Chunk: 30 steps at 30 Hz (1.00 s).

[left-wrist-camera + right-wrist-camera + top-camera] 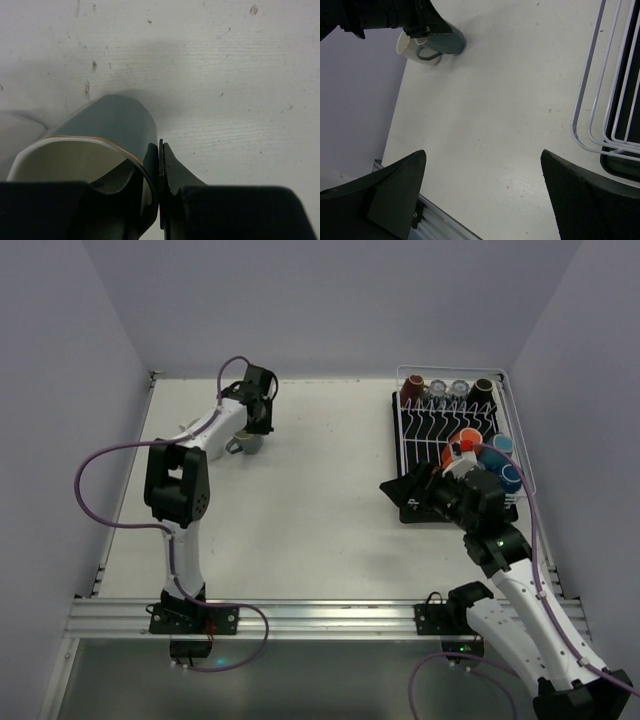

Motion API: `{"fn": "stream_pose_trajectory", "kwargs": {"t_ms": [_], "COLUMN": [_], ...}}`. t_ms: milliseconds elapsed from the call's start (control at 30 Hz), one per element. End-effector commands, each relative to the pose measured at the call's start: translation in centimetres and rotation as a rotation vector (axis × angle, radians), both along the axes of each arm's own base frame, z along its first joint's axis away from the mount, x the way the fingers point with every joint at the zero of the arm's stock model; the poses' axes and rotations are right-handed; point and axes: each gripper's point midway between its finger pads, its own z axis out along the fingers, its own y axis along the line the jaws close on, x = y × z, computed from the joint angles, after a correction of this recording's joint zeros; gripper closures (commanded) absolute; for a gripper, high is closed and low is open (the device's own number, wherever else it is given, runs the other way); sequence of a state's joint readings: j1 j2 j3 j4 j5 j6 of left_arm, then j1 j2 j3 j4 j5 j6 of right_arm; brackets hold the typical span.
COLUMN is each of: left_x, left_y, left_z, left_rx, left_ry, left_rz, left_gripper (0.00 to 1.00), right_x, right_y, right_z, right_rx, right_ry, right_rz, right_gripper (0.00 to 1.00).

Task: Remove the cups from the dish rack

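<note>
My left gripper [255, 428] is at the far left of the table, shut on the wall of a grey mug [243, 444]. In the left wrist view one finger sits inside the grey mug [115, 125], the other outside, and the gripper [159, 150] pinches the rim. The mug sits at or just above the table. A cream cup [404, 46] stands beside it. The white dish rack [407, 425] at the far right holds brown cups [412, 388], two glasses [448, 390], an orange cup [466, 438] and blue cups [508, 476]. My right gripper [402, 492] is open and empty by the rack's near left corner [592, 110].
The rack's black drip tray [620, 167] shows under the wire rim. An aluminium rail [300, 618] runs along the near table edge. Purple walls close in the table on the left, back and right. Purple cables loop off both arms.
</note>
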<state>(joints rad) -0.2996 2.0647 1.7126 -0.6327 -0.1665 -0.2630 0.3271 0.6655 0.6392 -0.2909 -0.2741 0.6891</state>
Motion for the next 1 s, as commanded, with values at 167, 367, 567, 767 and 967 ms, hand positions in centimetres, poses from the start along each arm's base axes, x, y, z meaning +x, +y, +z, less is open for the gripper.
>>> {"fn": "stream_pose_trajectory", "kwargs": {"t_ms": [167,367,567,767,967], "left_x": [1.2,1.3,1.0,0.3,-5.1], "left_y": [1.7,1.4,0.7,-0.1,-4.3], "left_z": [1.8,4.0,7.3,12.5,22.9], "left_rx": [0.071,0.041,-0.020,-0.102,-0.313], "left_ry": [-0.037,-0.084,-0.158,-0.259,-0.470], "left_rz": [0.001,0.001,-0.005,-0.020,-0.173], "left_gripper": [0.96,0.68,0.36,0.23,0.14], "right_x": [0.4,1.0,1.8,2.9,6.1], "right_y": [-0.6,-1.9,-5.1,-9.3,-12.7], "right_z": [2.2,3.1,4.2,5.2,5.4], "right_rx": [-0.027,-0.097,-0.186,-0.331,-0.502], "right_ry": [-0.052,-0.062,-0.083,-0.083,-0.016], "right_rz": [-0.025,-0.080,-0.245,-0.438,-0.594], "right_gripper": [0.01,0.01,0.01,0.10,0.18]}}
